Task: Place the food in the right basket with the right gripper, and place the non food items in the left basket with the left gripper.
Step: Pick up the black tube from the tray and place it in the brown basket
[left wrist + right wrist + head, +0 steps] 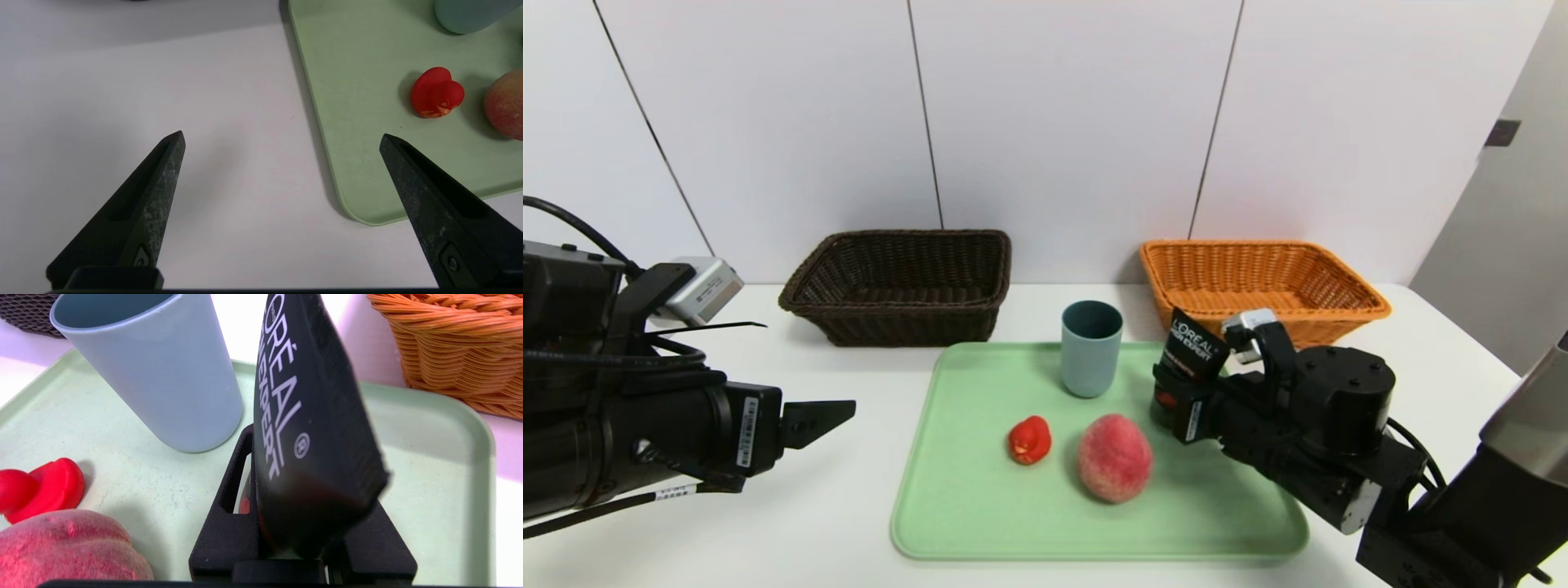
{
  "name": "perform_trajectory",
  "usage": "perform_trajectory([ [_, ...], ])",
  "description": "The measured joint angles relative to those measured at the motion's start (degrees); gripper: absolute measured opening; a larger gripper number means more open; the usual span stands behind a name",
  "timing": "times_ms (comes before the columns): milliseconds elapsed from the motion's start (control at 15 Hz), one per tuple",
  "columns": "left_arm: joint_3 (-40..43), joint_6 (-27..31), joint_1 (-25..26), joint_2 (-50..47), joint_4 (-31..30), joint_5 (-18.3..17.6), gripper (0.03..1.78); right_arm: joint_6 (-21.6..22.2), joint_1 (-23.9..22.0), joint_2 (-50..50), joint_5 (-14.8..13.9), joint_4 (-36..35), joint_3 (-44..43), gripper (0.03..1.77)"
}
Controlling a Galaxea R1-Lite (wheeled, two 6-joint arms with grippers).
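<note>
"L'ORÉAL MEN EXPERT" and "®" on black tube [306,428].

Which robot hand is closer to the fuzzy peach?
The right one. The right gripper grips the black tube just behind the peach, toward its right. The left gripper is open, off to the left beyond the tray's edge.

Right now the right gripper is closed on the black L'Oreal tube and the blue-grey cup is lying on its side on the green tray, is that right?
Not quite: the cup stands upright on the tray, as the head view shows.
</note>
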Motion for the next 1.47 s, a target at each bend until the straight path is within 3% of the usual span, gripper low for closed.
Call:
perform_trajectory([
  [400, 1.89, 0.15, 0.0, -0.83, 0.06, -0.02, 1.69, -2.45, -0.52, -4.3, -0.01, 1.23, -2.17, 0.43],
  [533, 2.62, 0.28, -0.02, -1.77, 0.23, -0.11, 1.69, -2.54, -0.55, -7.19, -0.01, 4.72, -4.41, 0.43],
  [667, 3.36, 0.44, -0.02, -2.68, 0.33, -0.13, 1.69, -2.49, -0.39, -11.8, 0.05, 12.02, -9.67, 0.43],
  [1000, 4.35, 0.59, -0.4, -3.21, 0.26, -0.16, 1.69, -1.38, 0.22, -20.82, 1.84, 42.08, -33.99, 0.43],
  [1133, 4.44, 0.59, -0.54, -3.06, 0.3, -0.09, 1.69, -0.99, 1.4, -21.18, 2.73, 50.75, -42.84, 0.43],
  [1267, 4.55, 0.66, -0.6, -2.93, 0.34, -0.02, 1.69, -0.63, 3.34, -19.47, 3.02, 54.77, -48.98, 0.43],
  [1467, 4.57, 0.85, -0.62, -2.93, 0.39, 0.24, 1.69, -0.41, 6.29, -15.3, 3.02, 55.06, -56.11, 0.43],
])
